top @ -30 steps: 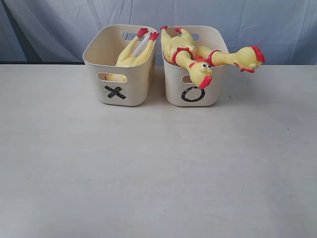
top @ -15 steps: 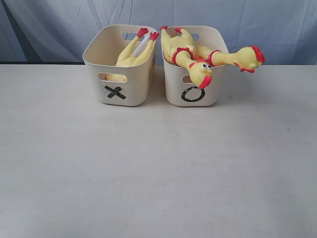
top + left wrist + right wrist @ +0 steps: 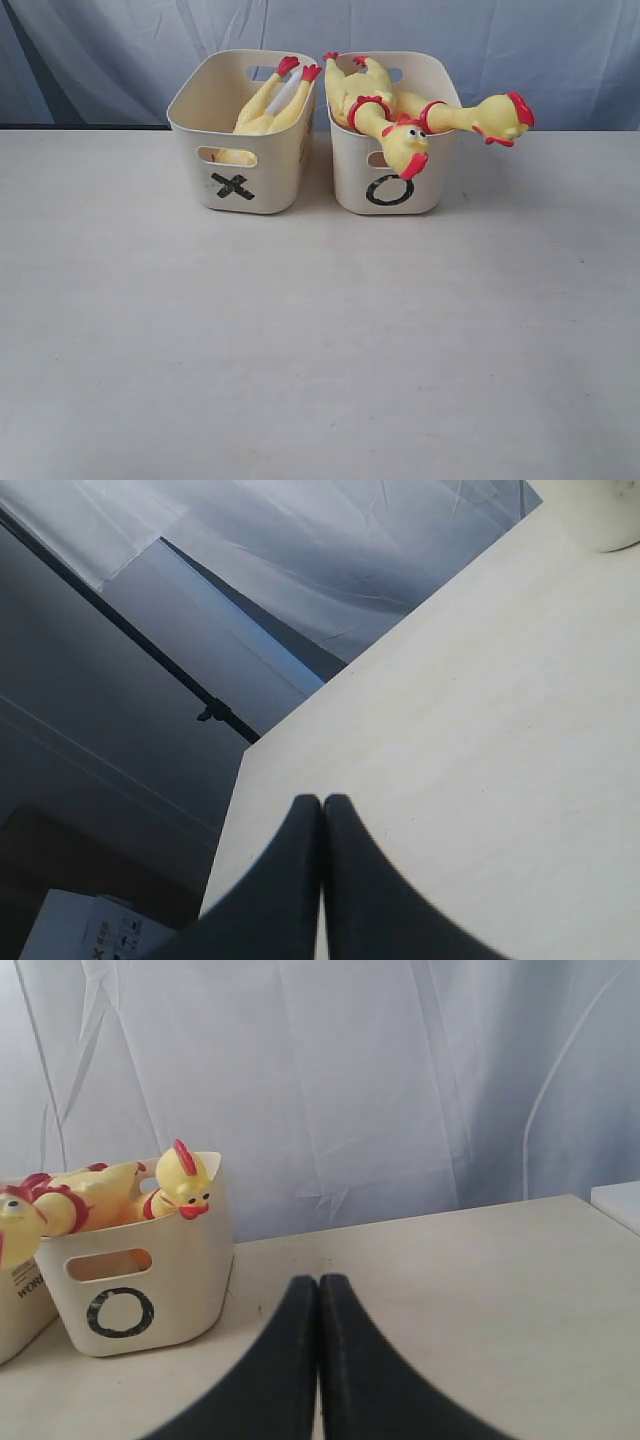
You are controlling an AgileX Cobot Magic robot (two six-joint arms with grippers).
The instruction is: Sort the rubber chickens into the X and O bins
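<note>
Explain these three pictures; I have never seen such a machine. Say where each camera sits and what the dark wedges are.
This is a robot with two arms, filmed by three cameras at once. The wide picture comes from a camera off the arms, facing the table. On it stand two cream tubs. The X bin holds one rubber chicken, feet up; the O bin holds a second chicken, head hanging over the front, and a third chicken, head sticking out past the side. The other two pictures come from cameras on the wrists. The dark wedges are the left gripper and the right gripper, both shut, holding nothing.
</note>
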